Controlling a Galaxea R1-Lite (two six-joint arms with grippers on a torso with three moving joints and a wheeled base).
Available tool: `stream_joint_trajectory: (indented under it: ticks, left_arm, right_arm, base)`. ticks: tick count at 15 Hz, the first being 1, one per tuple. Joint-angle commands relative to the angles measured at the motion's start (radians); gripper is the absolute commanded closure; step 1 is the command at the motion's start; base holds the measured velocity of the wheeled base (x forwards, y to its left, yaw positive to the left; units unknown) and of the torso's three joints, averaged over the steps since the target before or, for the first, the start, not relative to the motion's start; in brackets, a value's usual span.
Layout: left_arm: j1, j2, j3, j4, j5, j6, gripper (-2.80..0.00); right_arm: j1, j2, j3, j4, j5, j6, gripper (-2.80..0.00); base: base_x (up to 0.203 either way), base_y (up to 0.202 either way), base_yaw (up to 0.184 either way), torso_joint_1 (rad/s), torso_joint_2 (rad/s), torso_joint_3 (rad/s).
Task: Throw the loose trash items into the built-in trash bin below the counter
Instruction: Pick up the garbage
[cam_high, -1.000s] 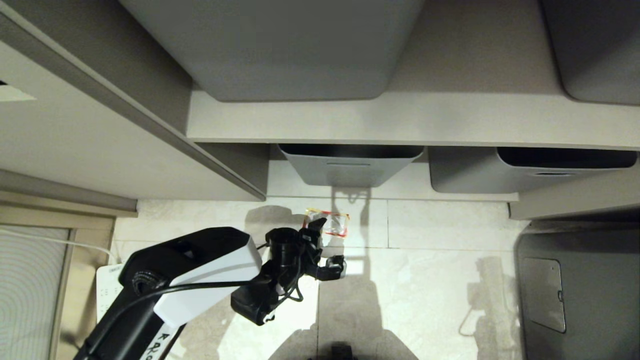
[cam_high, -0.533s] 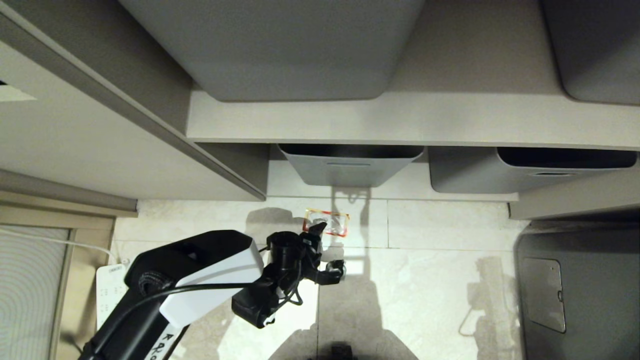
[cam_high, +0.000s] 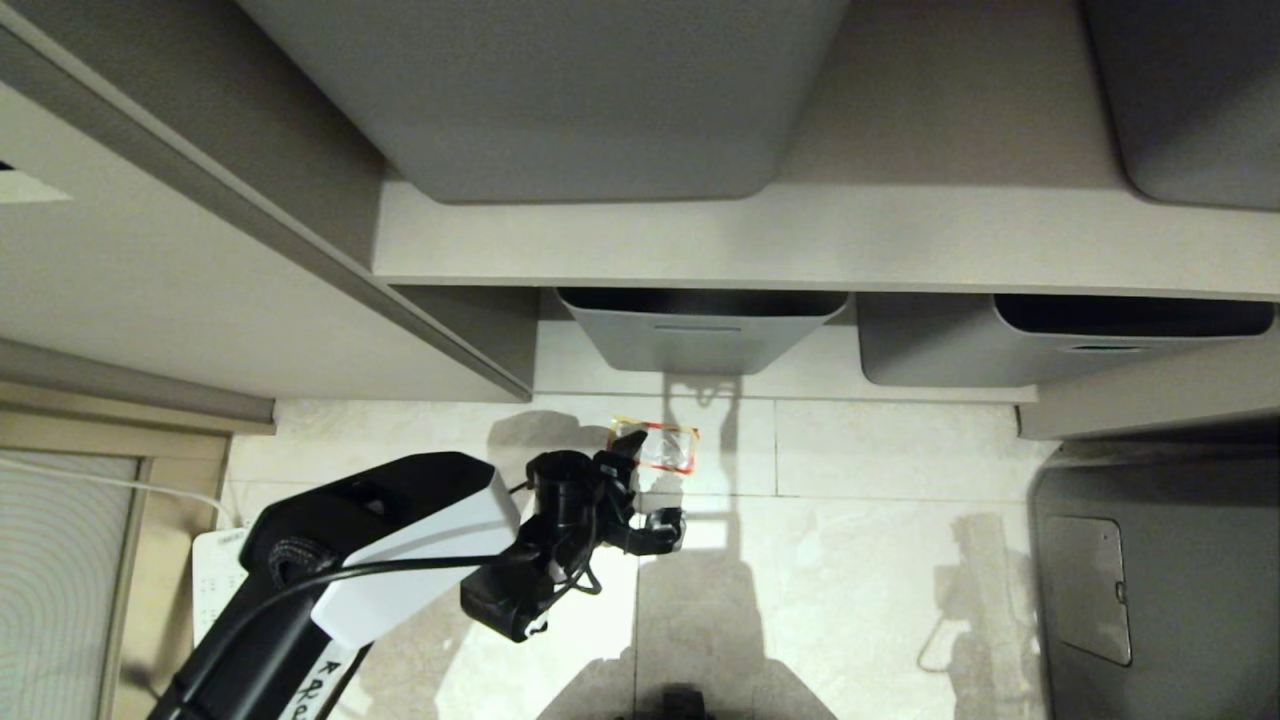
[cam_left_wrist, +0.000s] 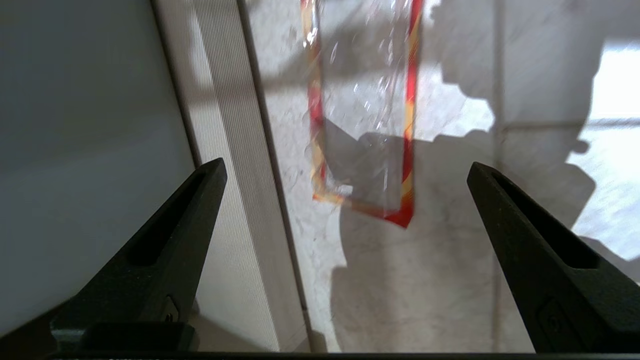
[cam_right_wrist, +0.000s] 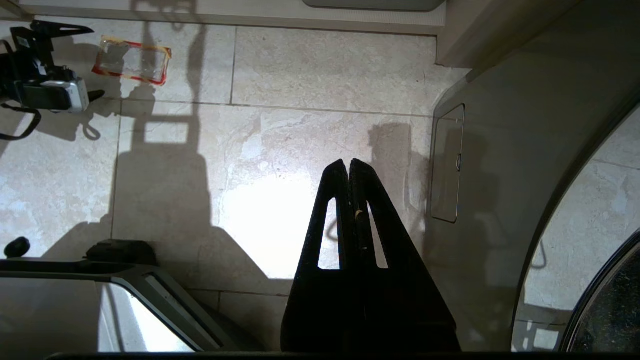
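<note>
Hovering low over the tiled floor, the left claw gapes wide and empty — the clear red-and-yellow-edged wrapper lies flat just beyond its tips, toward 1 o'clock. Farther at 12 sit grey tubs under beige shelves. Right claw: pressed closed, parked.

Pale tiled floor bearing a red-and-yellow-edged clear wrapper
</note>
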Motion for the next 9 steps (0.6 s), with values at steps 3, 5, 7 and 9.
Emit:
stream_joint_trajectory:
  ticks: [3,5,7,9]
  left_arm:
    - [0.015,-0.005,-0.028,-0.008,-0.001,-0.006,-2.80]
    - [0.016,-0.008,-0.059,-0.011,-0.005,-0.005,-2.80]
    - [0.019,-0.007,-0.094,-0.031,-0.011,-0.037,-2.80]
    - [0.018,-0.020,-0.092,-0.034,-0.012,-0.040,-2.80]
  right_arm:
    - [0.000,-0.002,0.000,0.000,0.000,-0.001,0.00]
    - [0.002,-0.001,0.000,0.000,0.000,-0.001,0.00]
    - [0.000,-0.002,0.000,0.000,0.000,-0.001,0.00]
    - [0.000,-0.002,0.000,0.000,0.000,-0.001,0.00]
  base:
    - [0.000,0.000,0.000,0.000,0.00,0.000]
    - [0.000,0.000,0.000,0.000,0.00,0.000]
    - [0.000,0.000,0.000,0.000,0.00,0.000]
    - [0.000,0.000,0.000,0.000,0.00,0.000]
